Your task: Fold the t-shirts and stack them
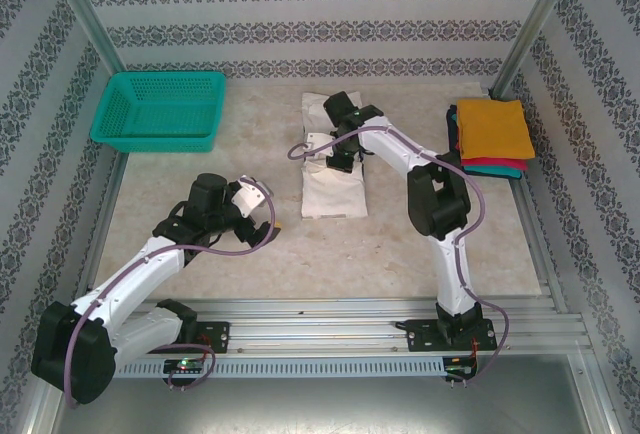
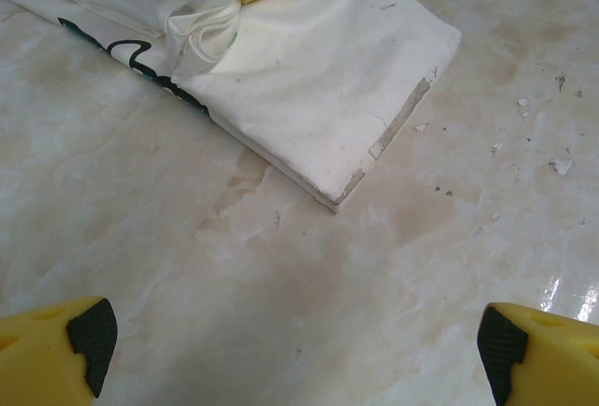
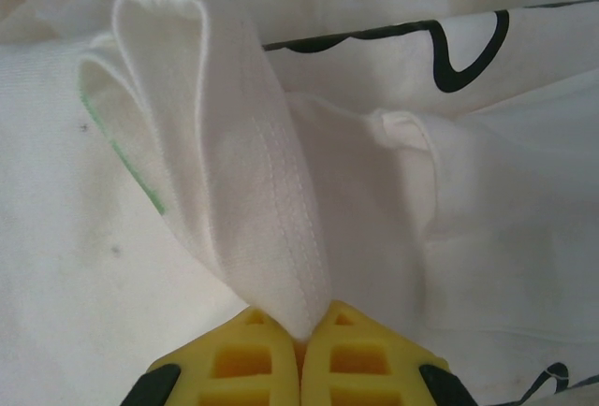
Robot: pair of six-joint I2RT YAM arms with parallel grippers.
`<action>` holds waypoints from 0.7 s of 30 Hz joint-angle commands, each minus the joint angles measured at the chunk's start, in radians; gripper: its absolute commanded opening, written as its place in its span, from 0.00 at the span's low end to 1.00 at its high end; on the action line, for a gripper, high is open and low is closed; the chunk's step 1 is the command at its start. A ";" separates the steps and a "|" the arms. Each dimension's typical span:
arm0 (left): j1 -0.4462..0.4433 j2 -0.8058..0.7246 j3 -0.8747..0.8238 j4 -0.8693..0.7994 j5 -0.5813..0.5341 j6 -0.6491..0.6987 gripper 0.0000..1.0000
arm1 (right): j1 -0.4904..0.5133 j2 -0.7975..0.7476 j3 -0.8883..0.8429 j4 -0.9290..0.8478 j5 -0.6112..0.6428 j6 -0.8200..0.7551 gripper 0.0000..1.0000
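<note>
1. Far left, at the back of the pale marbled table [image 1: 300, 264]: a teal mesh basket [image 1: 158, 109], standing well apart from the clothing.
2. Left of centre, nearer the front: the left gripper [image 1: 262, 216] hovers over bare tabletop. In its wrist view the left gripper [image 2: 298, 355] has its yellow, black-padded jaws spread wide with nothing between them. It faces the near corner of the cloth.
3. Centre: a white t-shirt [image 1: 335, 189] lies partly folded as a long strip running front to back. Black curved lettering shows along one edge [image 2: 131, 55].
4. On the middle of that shirt: the right gripper [image 1: 338, 149]. In its wrist view the right gripper [image 3: 299, 331] has its jaws pinched together on a raised fold of the white t-shirt [image 3: 234, 191], which has a stitched hem.
5. Far right, at the back: a stack of folded shirts [image 1: 490, 139], with an orange shirt [image 1: 495, 126] on top. A red shirt [image 1: 495, 163] and a teal shirt [image 1: 508, 171] peek out beneath it.
</note>
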 commanded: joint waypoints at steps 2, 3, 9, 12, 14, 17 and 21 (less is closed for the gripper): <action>0.010 0.000 -0.013 0.030 0.029 -0.009 1.00 | -0.014 0.041 0.047 -0.001 0.006 -0.013 0.00; 0.010 0.000 -0.013 0.030 0.029 -0.010 1.00 | -0.016 0.047 0.052 -0.004 0.012 -0.014 0.00; 0.010 -0.002 -0.017 0.035 0.023 -0.015 1.00 | -0.022 0.069 0.064 -0.026 0.028 -0.012 0.00; 0.010 -0.002 -0.019 0.039 0.022 -0.016 1.00 | -0.023 0.065 0.054 -0.023 0.025 -0.008 0.00; 0.010 0.000 -0.020 0.044 0.024 -0.017 1.00 | -0.023 0.067 0.051 -0.024 0.027 -0.007 0.00; 0.010 0.003 -0.016 0.047 0.027 -0.018 1.00 | -0.024 0.066 0.047 -0.019 0.028 -0.005 0.00; 0.010 0.004 -0.017 0.049 0.027 -0.019 1.00 | -0.025 0.049 0.050 -0.006 0.061 0.008 0.21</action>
